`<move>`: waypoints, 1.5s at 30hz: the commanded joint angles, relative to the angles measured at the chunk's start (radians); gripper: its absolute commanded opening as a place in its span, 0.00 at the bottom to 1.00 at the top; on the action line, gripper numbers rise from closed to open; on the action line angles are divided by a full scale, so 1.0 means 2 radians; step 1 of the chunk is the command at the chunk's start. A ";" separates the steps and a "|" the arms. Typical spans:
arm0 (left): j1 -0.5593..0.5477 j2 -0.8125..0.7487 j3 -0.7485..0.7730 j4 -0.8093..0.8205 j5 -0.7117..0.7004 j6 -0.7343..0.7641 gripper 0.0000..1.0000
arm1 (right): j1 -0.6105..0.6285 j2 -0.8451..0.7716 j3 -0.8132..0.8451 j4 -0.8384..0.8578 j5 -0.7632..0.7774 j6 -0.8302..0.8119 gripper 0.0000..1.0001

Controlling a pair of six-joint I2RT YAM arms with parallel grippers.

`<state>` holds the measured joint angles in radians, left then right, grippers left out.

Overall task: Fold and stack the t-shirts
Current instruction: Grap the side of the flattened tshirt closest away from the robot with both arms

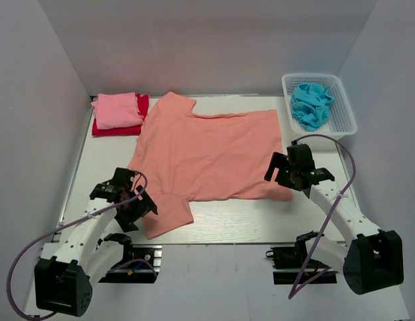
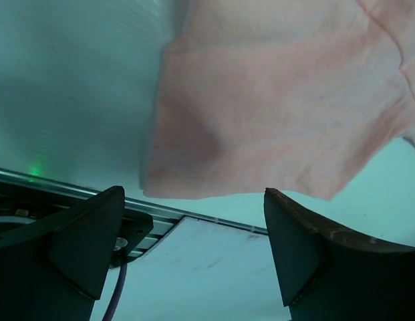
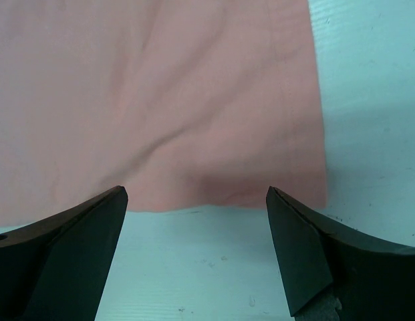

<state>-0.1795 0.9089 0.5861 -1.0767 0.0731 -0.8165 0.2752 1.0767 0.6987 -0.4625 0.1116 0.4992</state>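
Note:
A large salmon-orange t-shirt [image 1: 210, 150] lies spread flat on the table, its near sleeve [image 1: 166, 214] pointing at the front edge. My left gripper [image 1: 129, 207] hovers open just left of that sleeve; in the left wrist view the sleeve's hem [image 2: 260, 147] lies beyond the empty fingertips. Over the shirt's near right corner my right gripper [image 1: 292, 175] stands open, and the right wrist view shows the hem [image 3: 194, 134] ahead of the empty jaws. A folded light pink t-shirt [image 1: 117, 110] rests on a red one [image 1: 117, 128] at the back left. A turquoise-blue t-shirt [image 1: 310, 105] lies crumpled in the basket.
A white lattice basket [image 1: 343, 114] stands at the back right corner. White walls close in the table on three sides. The metal front rail [image 2: 194, 215] runs along the near table edge, below the left gripper.

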 commanded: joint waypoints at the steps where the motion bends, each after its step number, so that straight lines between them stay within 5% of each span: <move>1: -0.008 0.000 -0.022 0.037 0.056 -0.016 0.93 | -0.003 0.007 -0.005 0.027 -0.012 0.009 0.90; 8: -0.029 0.023 -0.022 0.019 0.007 -0.071 0.84 | -0.002 0.029 0.007 0.029 0.003 0.001 0.90; 13: -0.050 0.054 -0.035 0.037 -0.011 -0.118 0.67 | -0.005 0.031 0.006 0.035 0.013 0.005 0.90; 22: -0.083 0.145 -0.057 0.080 -0.046 -0.152 0.62 | -0.011 0.035 0.027 0.001 0.037 0.004 0.90; 25: -0.089 0.155 -0.046 0.080 -0.066 -0.156 0.43 | -0.015 0.022 0.012 -0.013 0.043 0.024 0.90; 28: -0.094 0.155 -0.035 0.080 -0.070 -0.156 0.00 | -0.019 0.010 -0.003 -0.041 0.040 0.040 0.90; 33: -0.094 0.143 -0.016 0.080 -0.053 -0.147 0.00 | -0.022 0.008 -0.031 -0.085 0.036 0.077 0.88; 45: -0.094 0.092 -0.012 0.051 -0.033 -0.147 0.00 | -0.036 0.048 -0.056 -0.033 0.068 0.162 0.78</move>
<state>-0.3641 1.1103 0.5529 -0.9680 0.0109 -1.1145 0.2081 1.1801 0.5648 -0.5617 0.2089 0.7662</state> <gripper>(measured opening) 0.019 0.785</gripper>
